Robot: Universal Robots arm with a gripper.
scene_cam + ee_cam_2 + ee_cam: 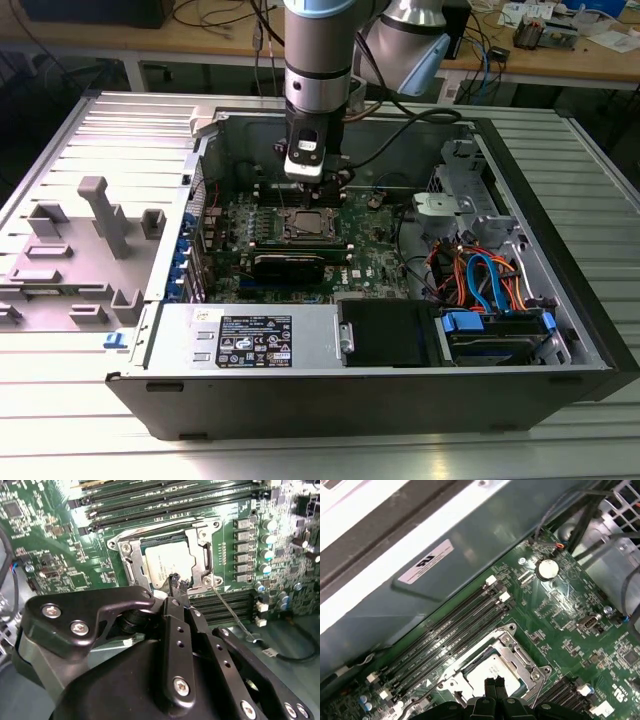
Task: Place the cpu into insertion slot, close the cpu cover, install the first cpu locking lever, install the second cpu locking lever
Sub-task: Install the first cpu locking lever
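Slatted metal bench, open computer case, motherboard: chip seated under lowered cover; gripper fingers together, empty, just above chip.

The arm is a round silver-grey tube with a light blue band; its gripper is black with shiny round screws.

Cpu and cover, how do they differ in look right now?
The cpu is a solid, pale, dull square; the cover is a shinier metal frame with a cut-out centre. The cpu sits in the middle, while the cover lies around its edges. Both are silvery, square and lie flat on the green motherboard.
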